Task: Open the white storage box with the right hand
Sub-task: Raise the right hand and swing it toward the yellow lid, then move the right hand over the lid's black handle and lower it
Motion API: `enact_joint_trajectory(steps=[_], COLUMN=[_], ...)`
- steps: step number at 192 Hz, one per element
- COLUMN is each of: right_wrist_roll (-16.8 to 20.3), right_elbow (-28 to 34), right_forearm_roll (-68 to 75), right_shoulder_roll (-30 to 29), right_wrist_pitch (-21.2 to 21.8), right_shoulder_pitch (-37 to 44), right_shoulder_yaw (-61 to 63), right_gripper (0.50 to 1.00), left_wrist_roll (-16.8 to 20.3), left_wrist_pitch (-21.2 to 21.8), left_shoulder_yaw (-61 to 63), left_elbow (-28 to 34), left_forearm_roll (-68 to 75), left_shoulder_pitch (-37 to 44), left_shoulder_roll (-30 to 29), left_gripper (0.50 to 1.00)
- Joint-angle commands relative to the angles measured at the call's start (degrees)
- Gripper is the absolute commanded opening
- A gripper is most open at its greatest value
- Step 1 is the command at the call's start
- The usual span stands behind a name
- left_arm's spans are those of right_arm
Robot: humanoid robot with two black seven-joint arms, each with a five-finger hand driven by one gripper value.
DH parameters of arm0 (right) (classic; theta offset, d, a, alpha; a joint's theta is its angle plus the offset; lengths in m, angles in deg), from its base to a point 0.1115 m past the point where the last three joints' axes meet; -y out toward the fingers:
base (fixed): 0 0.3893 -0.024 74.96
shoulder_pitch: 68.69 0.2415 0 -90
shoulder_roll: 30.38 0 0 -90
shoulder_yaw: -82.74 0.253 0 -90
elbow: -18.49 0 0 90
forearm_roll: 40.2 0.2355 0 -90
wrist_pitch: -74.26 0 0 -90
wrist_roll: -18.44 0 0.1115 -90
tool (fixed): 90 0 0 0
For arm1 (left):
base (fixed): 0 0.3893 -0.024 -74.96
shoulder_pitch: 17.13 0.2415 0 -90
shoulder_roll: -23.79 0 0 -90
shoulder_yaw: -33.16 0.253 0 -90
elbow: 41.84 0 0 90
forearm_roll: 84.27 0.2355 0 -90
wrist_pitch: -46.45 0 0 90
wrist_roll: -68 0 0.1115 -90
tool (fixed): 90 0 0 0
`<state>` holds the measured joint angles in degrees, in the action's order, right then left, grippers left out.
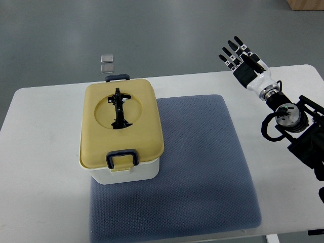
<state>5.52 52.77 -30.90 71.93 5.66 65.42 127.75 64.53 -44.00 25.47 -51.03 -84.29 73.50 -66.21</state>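
One white storage box (121, 126) is set at nine o'clock on the blue mat (192, 167), well apart from the right hand (243, 61), raised at two o'clock with fingers spread, gripping nothing. The box is closed by a yellow lid (98, 121) with dark latches; its contents are hidden.

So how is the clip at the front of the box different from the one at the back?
The front latch faces the camera, so its whole dark loop and yellow flap show; the back latch shows only as a thin dark bar. The front latch hangs over the white storage box wall above the blue mat, while the back latch sits over bare table. Both are dark and sit on the yellow lid.
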Motion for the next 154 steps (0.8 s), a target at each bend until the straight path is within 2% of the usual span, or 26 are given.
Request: enact_joint_trajectory(steps=[1, 54, 107, 129, 148, 154], right_wrist_roll=[0.0, -0.1, -0.2, -0.4, -1.4, -1.4], right_elbow=[0.0, 0.2, 1.6, 6.2, 16.2, 16.3], right_forearm_roll=[0.0, -2.4, -26.6, -39.5, -51.0, -51.0], right_shoulder_roll=[-0.1, -0.6, 0.3, 3.4, 8.8, 8.8], right_wrist_pitch=[0.0, 0.7, 1.3, 3.5, 5.5, 5.5], right_shoulder_pitch=[-0.1, 0.5, 9.5, 13.0, 17.2, 17.2], right_shoulder_yaw=[0.0, -0.2, -0.3, -1.8, -7.1, -7.1], right_gripper=[0.928, 0.930, 0.928, 0.928, 0.928, 0.928], left_wrist_roll=[0.0, 0.0, -0.1, -0.1, -0.2, -0.2], left_wrist_pitch=[-0.1, -0.1, -0.2, -0.3, -0.3, -0.3], left_shoulder_yaw=[0.0, -0.1, 0.0, 0.0, 0.0, 0.0], left_elbow=[0.0, -0.1, -0.8, -1.3, -1.4, -1.4], left_forearm_roll=[-0.1, -0.1, -0.1, -0.1, -0.1, -0.1], left_shoulder_pitch=[0.0, -0.1, -0.1, -0.1, -0.1, -0.1], left_shoulder_roll=[0.0, 0.0, 0.0, 0.0, 0.0, 0.0], left_gripper=[1.000, 1.000, 1.000, 1.000, 1.000, 1.000])
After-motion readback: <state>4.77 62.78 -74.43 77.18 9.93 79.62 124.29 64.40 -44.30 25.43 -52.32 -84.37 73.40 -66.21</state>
